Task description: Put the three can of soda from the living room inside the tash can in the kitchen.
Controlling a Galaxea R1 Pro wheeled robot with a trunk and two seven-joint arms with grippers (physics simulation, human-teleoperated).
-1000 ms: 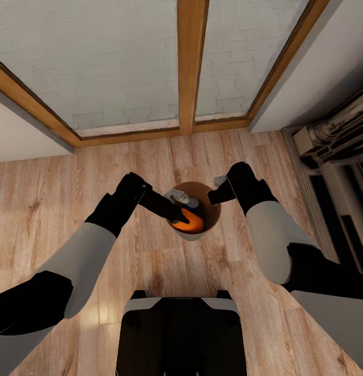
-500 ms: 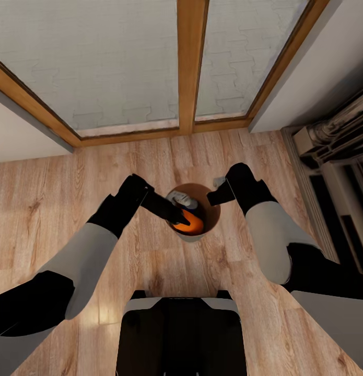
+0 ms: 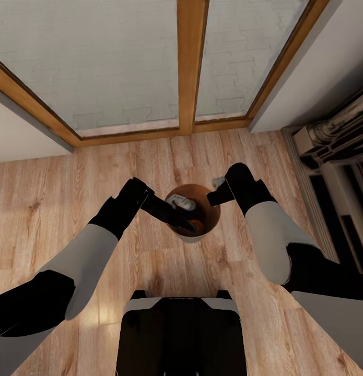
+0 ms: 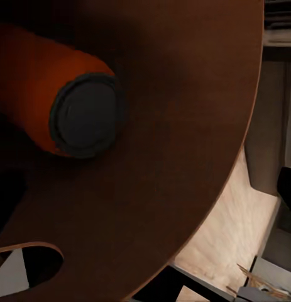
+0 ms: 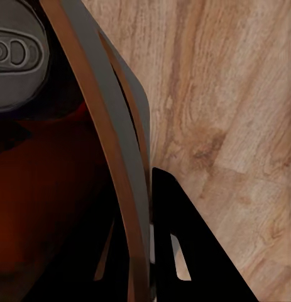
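Head view shows the bucket (image 3: 215, 216) on the wood floor (image 3: 56, 198), soda cans inside; left gripper (image 3: 185, 225) reaches into it, right gripper (image 3: 215, 196) pinches its rim. Left's jaws unclear.

Our left claw (image 3: 187, 225) sits inside the tash can (image 3: 215, 209), walled all round, soda cans (image 3: 180, 201) crowding beneath; open floor (image 3: 165, 156) lies outside.

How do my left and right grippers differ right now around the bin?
The left gripper reaches down inside the trash can; the right gripper sits at its rim, with one finger outside the wall. The left is close over an orange can; the right faces a grey can top. Both are black.
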